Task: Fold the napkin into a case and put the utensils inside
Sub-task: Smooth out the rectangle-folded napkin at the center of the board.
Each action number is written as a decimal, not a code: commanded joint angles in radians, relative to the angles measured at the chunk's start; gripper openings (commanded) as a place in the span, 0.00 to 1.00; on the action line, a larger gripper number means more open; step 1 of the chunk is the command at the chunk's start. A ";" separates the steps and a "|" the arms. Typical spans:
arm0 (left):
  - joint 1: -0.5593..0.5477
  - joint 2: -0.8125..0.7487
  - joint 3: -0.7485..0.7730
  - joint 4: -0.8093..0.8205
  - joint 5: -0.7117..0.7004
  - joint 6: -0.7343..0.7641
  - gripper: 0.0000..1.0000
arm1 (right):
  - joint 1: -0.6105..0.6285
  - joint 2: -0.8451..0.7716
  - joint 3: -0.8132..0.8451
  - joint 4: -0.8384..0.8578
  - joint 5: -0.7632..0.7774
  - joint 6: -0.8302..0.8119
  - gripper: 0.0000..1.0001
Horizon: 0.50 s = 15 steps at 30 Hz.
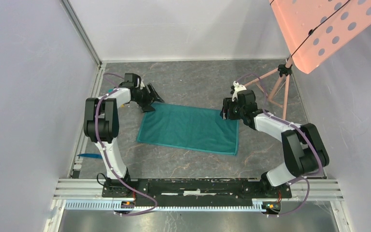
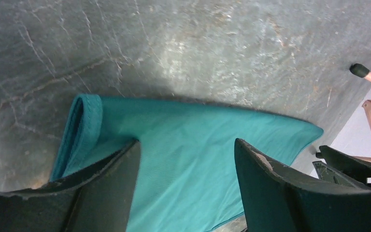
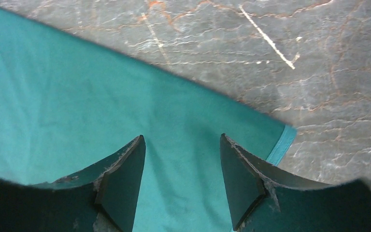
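The teal-green napkin [image 1: 191, 128] lies flat on the grey table as a wide rectangle, doubled over along its far edge. No case is in view. My left gripper [image 1: 149, 102] hovers over the napkin's far left corner, jaws open, with only cloth [image 2: 198, 121] below them [image 2: 186, 142]. That corner shows a rolled hem [image 2: 84, 121]. My right gripper [image 1: 225, 113] is at the far right corner, also open [image 3: 181, 137] above the cloth [image 3: 77, 96] and holding nothing. A slim blue utensil [image 1: 89, 155] lies by the left rail.
A pink tripod stand [image 1: 275, 89] with a perforated pink panel [image 1: 328, 29] stands at the back right, one foot [image 2: 360, 70] close to the napkin's far corner. White walls enclose the table. The aluminium rail [image 1: 198, 188] runs along the near edge.
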 commanded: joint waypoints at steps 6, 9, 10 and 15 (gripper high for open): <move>0.031 0.096 0.031 -0.024 -0.141 0.006 0.79 | -0.092 0.117 -0.014 0.094 0.086 -0.059 0.63; 0.037 0.082 0.036 -0.081 -0.183 0.024 0.79 | -0.095 0.131 0.003 0.059 0.151 -0.078 0.63; 0.037 0.070 0.032 -0.094 -0.188 0.029 0.79 | -0.094 0.131 0.014 0.049 0.151 -0.082 0.62; 0.035 -0.039 0.001 -0.122 -0.166 0.042 0.79 | -0.075 0.056 0.064 -0.015 0.142 -0.094 0.73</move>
